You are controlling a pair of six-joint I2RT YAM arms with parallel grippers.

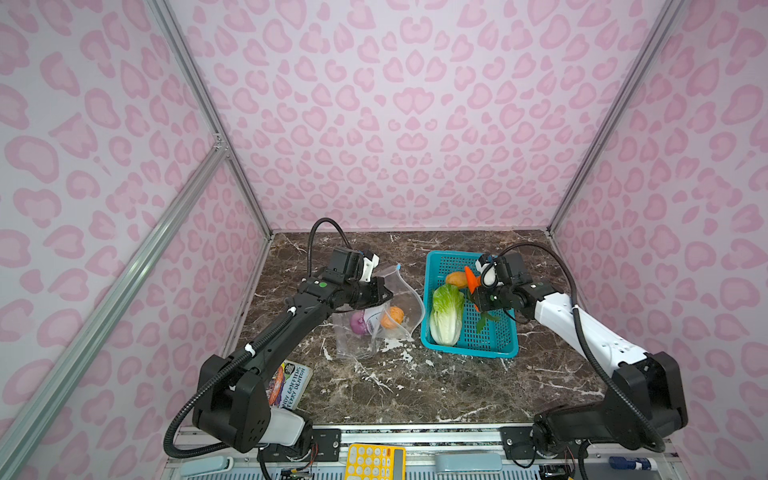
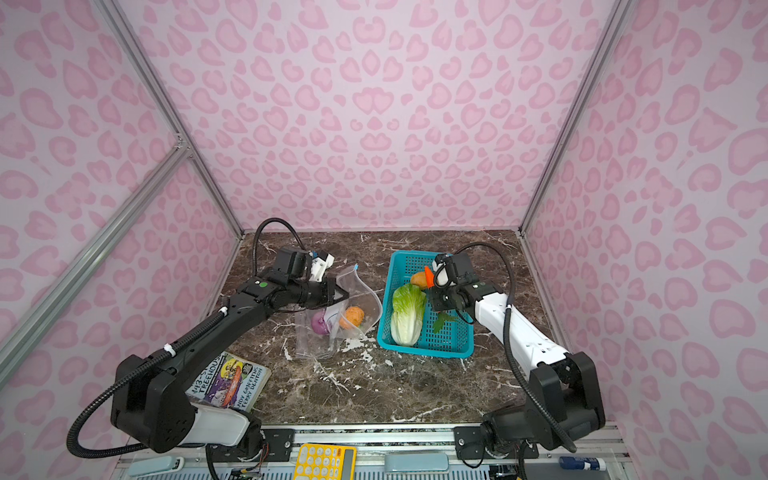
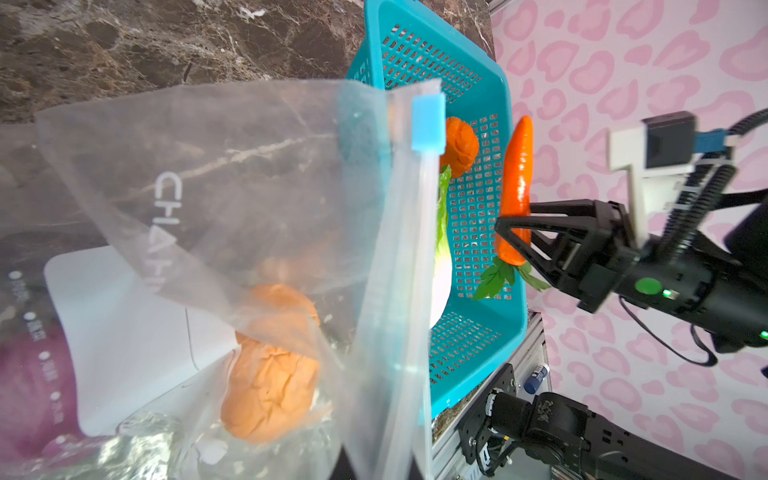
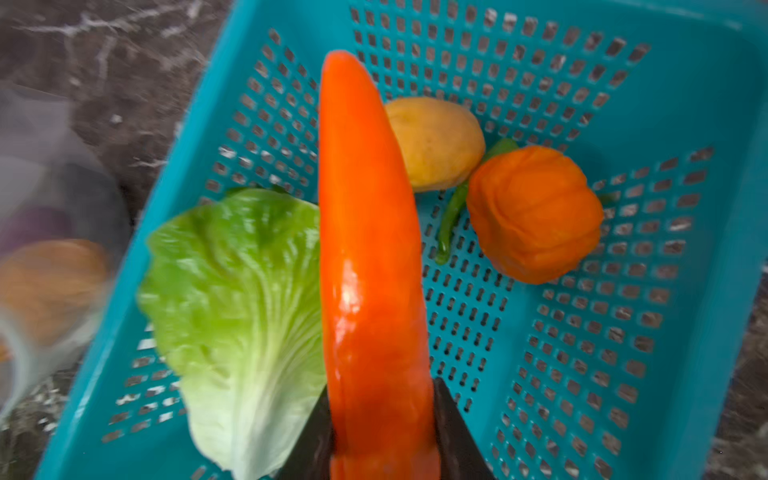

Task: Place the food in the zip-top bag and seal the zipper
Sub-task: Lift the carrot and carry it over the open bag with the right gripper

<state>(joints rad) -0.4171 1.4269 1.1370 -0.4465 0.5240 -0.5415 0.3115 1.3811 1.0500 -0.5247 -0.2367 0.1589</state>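
Behind the raised film of the zip-top bag (image 1: 401,286) in both top views: tips of the left end effector (image 1: 386,296), pinch point not plainly seen. In the left wrist view, purple onion (image 3: 25,374) smeared behind plastic and white label (image 3: 124,332), cropped by the frame edge; cabbage (image 3: 444,266) mostly behind the zipper (image 3: 415,291). In the right wrist view, stem end of the carrot (image 4: 370,249) cut off at the frame edge, right end effector (image 4: 382,395) reduced to two dark slivers, bag contents a mere blur. Book (image 2: 226,380) half under the left arm (image 2: 208,328); calculator (image 1: 374,463) cropped.

Bare tabletop (image 1: 415,386) in front; cabbage (image 1: 446,313) inside basket (image 1: 469,350)
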